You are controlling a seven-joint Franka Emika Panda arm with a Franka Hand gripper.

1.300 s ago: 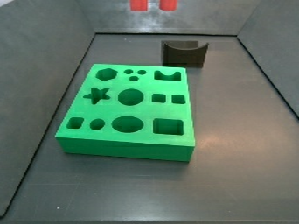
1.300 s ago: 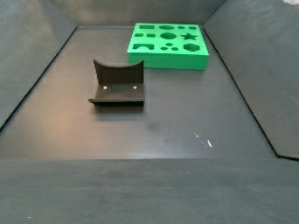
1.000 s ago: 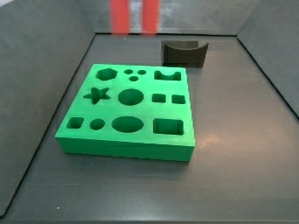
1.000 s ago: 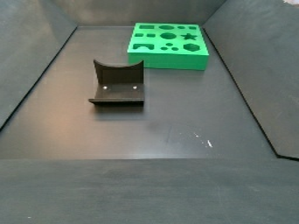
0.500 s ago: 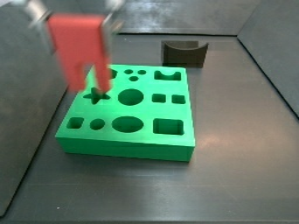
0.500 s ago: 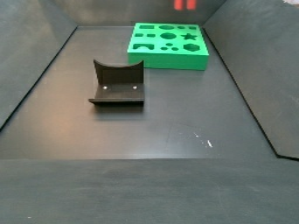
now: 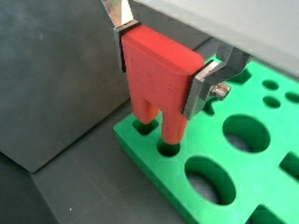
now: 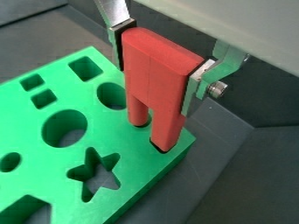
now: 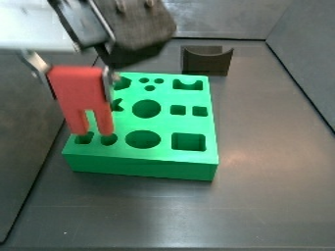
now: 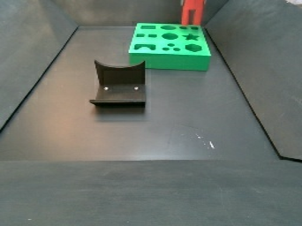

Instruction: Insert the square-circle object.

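Note:
The square-circle object (image 9: 78, 98) is a red block with two prongs pointing down. My gripper (image 9: 73, 73) is shut on its flat top, with silver fingers (image 7: 205, 81) on either side in both wrist views (image 8: 201, 84). The block (image 7: 158, 74) hangs upright over the green board (image 9: 164, 127), at the corner nearest the left wall. Its prong tips meet a round hole and a square hole there (image 8: 158, 83). How deep they sit I cannot tell. In a side view only the red block (image 10: 192, 11) shows above the board (image 10: 171, 55).
The dark fixture (image 9: 207, 59) with a curved notch stands on the floor behind the board, and also shows in a side view (image 10: 118, 84). Grey walls ring the dark floor. The board has several other holes, among them a star (image 8: 93, 171).
The gripper has come down with the red block, from the top of the view to the board's left corner. The prongs now stand at two holes.

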